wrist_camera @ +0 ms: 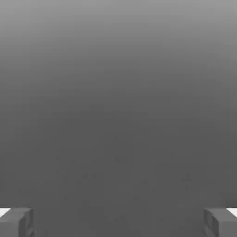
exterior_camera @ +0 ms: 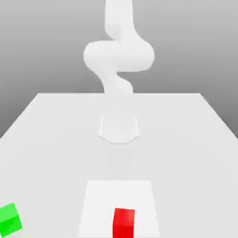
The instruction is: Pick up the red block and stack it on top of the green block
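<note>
The big white tabletop (exterior_camera: 51,153) is holding up the tall white arm (exterior_camera: 119,56). The gripper (wrist_camera: 118,223) is opening wide and holding nothing. The red block (exterior_camera: 124,222) is sitting out in front of the arm's foot, seemingly on the white square (exterior_camera: 104,200); I can't tell which way it is lying from the gripper. The green block (exterior_camera: 9,221) is sitting well apart, toward the exterior view's left.
</note>
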{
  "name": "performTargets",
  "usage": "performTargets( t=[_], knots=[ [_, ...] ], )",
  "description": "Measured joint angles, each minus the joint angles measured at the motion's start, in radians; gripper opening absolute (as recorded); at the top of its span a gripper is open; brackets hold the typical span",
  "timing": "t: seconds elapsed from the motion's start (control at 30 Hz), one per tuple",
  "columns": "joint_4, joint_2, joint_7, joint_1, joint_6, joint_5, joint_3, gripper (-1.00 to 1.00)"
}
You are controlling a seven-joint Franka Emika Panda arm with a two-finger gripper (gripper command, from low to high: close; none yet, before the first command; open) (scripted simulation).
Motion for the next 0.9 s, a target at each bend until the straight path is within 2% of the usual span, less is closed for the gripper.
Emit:
performTargets(
  t=[0.9],
  knots=[
    [-0.132,0.984,0.137,-0.021,0.393,-0.029,0.04,0.0]
  ],
)
